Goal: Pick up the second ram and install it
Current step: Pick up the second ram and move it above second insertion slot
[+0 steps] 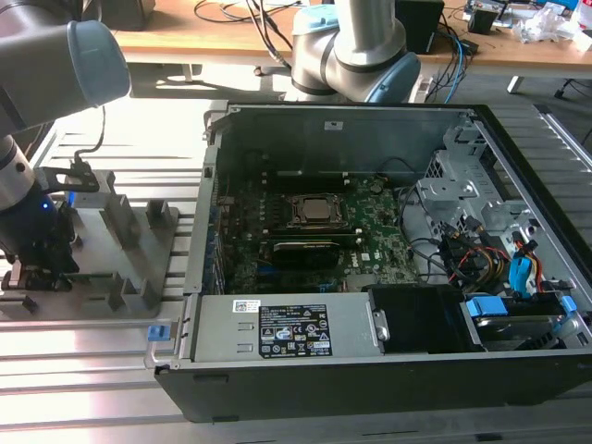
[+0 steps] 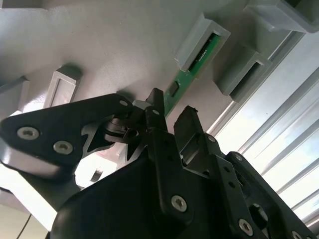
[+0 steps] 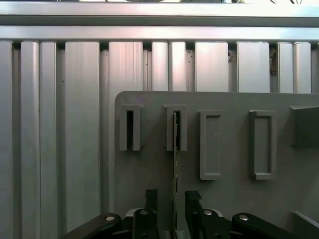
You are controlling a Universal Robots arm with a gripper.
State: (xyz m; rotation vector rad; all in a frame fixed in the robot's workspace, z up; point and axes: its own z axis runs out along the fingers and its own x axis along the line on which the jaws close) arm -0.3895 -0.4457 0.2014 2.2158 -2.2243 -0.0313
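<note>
The second ram [image 3: 175, 154] stands on edge as a thin green stick, its far end seated in a grey holder block [image 3: 182, 127] on the grey holder plate [image 3: 234, 199]. In the second wrist view the ram [image 2: 192, 69] runs from its block [image 2: 199, 32] down towards the black fingers. My gripper [image 3: 172, 199] is open, one finger on each side of the stick's near end, with a small gap on both sides. In the exterior view the gripper [image 1: 42, 273] hangs low over the holder plate [image 1: 129, 245] at that view's left.
An open computer case [image 1: 370, 370] fills the exterior view's middle and right, with the green motherboard [image 1: 370, 231] and its CPU socket [image 1: 314, 211] inside. An empty slotted block [image 3: 129, 128] and two shallowly recessed blocks [image 3: 211, 144] flank the ram. Ribbed aluminium table [image 3: 60, 124] surrounds the plate.
</note>
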